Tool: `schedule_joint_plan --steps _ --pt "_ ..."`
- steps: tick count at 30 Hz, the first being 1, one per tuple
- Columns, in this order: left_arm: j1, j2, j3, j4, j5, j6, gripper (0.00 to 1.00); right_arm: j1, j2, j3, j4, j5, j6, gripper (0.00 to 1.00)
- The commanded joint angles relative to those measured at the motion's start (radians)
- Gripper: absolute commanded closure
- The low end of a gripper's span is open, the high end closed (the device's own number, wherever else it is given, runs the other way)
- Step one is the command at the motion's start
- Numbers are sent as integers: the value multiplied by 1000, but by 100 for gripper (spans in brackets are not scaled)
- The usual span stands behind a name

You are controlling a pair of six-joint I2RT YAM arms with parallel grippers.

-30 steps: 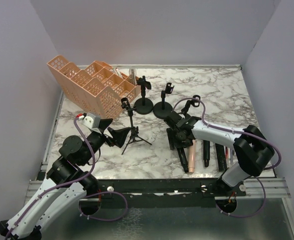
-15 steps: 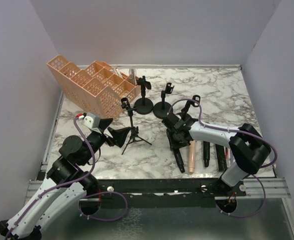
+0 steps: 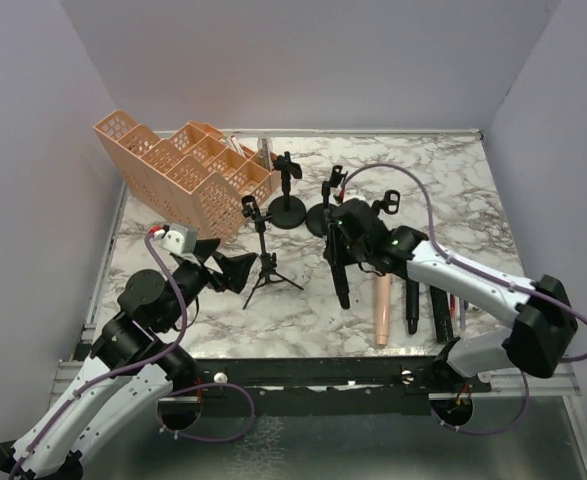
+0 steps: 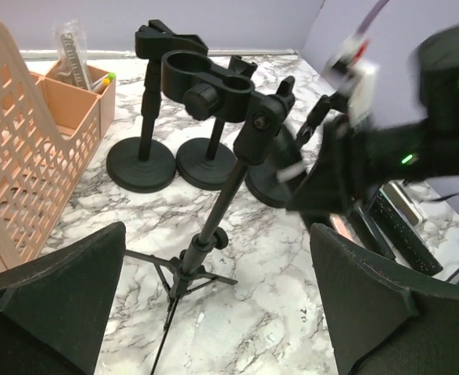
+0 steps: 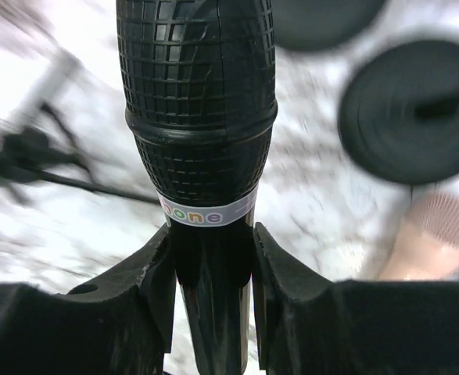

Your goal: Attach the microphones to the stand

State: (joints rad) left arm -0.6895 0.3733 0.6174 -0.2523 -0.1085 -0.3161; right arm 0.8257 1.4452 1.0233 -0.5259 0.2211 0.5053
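Observation:
My right gripper is shut on a black microphone and holds it off the table, just right of the tripod stand. In the right wrist view the microphone sits between my fingers, its meshed head pointing away. My left gripper is open and empty just left of the tripod. The left wrist view shows the tripod with its empty clip between my fingers. Three round-base stands stand behind it.
A pink microphone and two black ones lie on the marble at the right. An orange basket stands at the back left, also in the left wrist view. Walls enclose the table.
My right gripper has lifted the black microphone off the table and carried it left and back toward the stands. My left arm has barely moved.

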Motion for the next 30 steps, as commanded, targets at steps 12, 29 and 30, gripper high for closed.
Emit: schedule_joint_plan --steps 12,29,30 --pt "-5 -26 -99 98 3 -120 5 6 -78 481 631 -162 -340 100" --pt "-5 104 -229 493 53 -110 25 7 218 722 783 -573 -263 100" --pt "-5 108 -235 516 44 -109 27 8 226 726 784 -581 -264 100"
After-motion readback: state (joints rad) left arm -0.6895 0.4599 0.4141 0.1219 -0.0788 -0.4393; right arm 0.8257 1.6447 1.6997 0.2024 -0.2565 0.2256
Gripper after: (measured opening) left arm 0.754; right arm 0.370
